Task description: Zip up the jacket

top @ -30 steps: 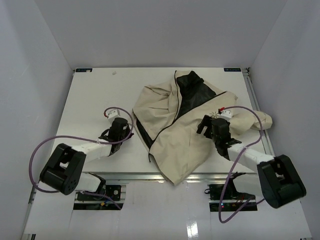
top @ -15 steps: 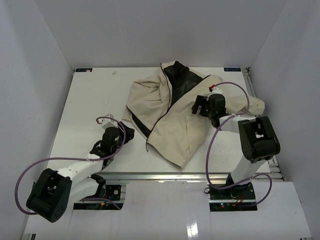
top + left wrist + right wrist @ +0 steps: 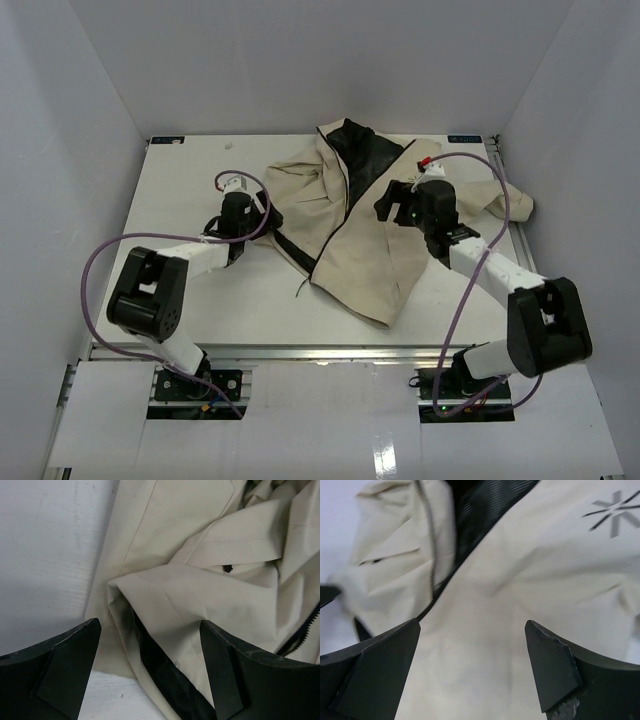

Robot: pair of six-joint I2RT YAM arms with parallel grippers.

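The cream-beige jacket (image 3: 370,250) lies unzipped and rumpled on the white table, black lining (image 3: 360,155) showing at the collar and its dark zipper (image 3: 330,235) running down the front edge. My left gripper (image 3: 258,212) is open at the jacket's left edge. In the left wrist view my left gripper (image 3: 150,670) straddles a folded hem with black lining (image 3: 160,665) without pinching it. My right gripper (image 3: 393,205) hovers open over the chest panel. In the right wrist view my right gripper (image 3: 472,665) spans plain cream cloth, below the starburst logo (image 3: 615,512) and zipper teeth (image 3: 432,555).
White table (image 3: 180,200) enclosed by white walls on three sides. One sleeve (image 3: 510,200) reaches the table's right edge. Purple cables (image 3: 95,270) loop from both arms.
My left gripper opened and swung forward to the jacket's left edge. The jacket shifted toward the back of the table. My right gripper moved toward the back of the table over the chest, still open.
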